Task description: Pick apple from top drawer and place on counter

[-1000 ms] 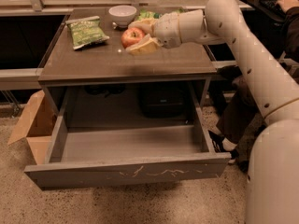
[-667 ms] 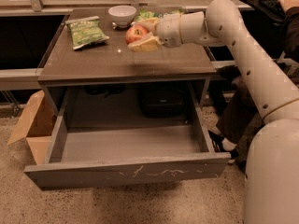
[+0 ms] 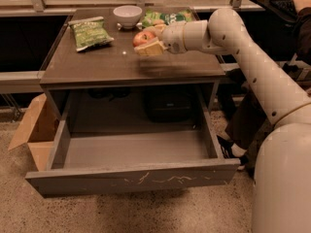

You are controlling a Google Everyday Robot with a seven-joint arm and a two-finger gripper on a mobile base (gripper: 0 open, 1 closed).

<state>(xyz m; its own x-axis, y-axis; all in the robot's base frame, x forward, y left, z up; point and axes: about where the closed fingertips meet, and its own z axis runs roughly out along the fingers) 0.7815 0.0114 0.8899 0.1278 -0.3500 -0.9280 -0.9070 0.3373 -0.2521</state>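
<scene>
I have the gripper (image 3: pixel 147 39) over the far middle of the table (image 3: pixel 97 64), with the arm (image 3: pixel 228 38) reaching in from the right. The jaws are closed narrowly on the apple (image 3: pixel 142 36), one pale finger under its near side and the other against its far side. The apple sits at the left tip of the gripper. From this angle I think it hangs just above the table rather than resting on it, but I cannot be sure.

Just beyond the gripper lies a green packet (image 3: pixel 167 17), close behind the apple. A white bowl (image 3: pixel 127 14) stands at the far edge, a little left of the apple and apart from it. A green snack bag (image 3: pixel 89 33) lies flat on the far left part of the table, well apart from the jaws. Nothing but the pale finger stands between the apple and the bare brown surface beneath it.

Below, the top drawer (image 3: pixel 136 179) is pulled out towards me, with its scratched front panel nearest. A cardboard box (image 3: pixel 30 130) stands open on the floor to its left. A dark bag (image 3: pixel 170 103) sits inside the drawer, at its back.
</scene>
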